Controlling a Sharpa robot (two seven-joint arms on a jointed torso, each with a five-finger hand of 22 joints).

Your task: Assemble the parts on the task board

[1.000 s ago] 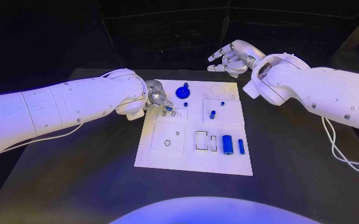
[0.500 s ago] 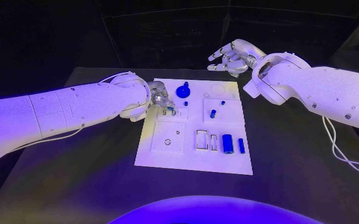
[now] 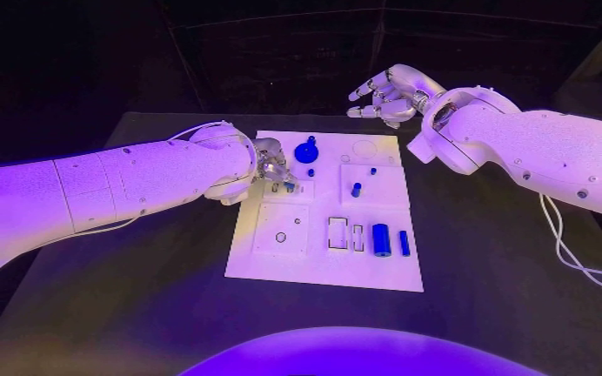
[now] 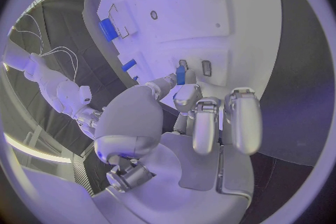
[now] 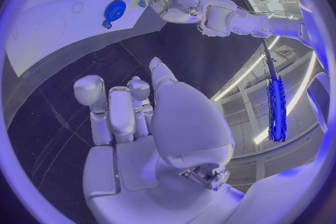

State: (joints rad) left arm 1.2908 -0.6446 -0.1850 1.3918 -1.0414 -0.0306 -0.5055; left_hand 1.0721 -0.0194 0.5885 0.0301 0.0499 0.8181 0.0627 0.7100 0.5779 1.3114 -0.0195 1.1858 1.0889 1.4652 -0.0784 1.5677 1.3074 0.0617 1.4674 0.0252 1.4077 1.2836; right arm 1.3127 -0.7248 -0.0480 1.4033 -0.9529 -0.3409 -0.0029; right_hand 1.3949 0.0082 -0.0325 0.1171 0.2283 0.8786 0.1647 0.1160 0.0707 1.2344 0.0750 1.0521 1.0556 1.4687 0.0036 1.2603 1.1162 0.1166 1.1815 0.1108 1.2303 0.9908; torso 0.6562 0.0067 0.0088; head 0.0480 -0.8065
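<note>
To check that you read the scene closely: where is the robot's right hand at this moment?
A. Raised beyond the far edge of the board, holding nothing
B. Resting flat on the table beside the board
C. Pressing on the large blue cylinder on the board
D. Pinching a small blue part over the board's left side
A: the right hand hangs beyond the far edge of the task board, fingers apart and holding nothing.

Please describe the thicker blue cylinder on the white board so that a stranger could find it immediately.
Start at the white task board in the middle of the black table, then go to its near right part. Two blue cylinders lie there side by side; the wanted thick blue cylinder is the fatter one, left of the thin blue cylinder.
</note>
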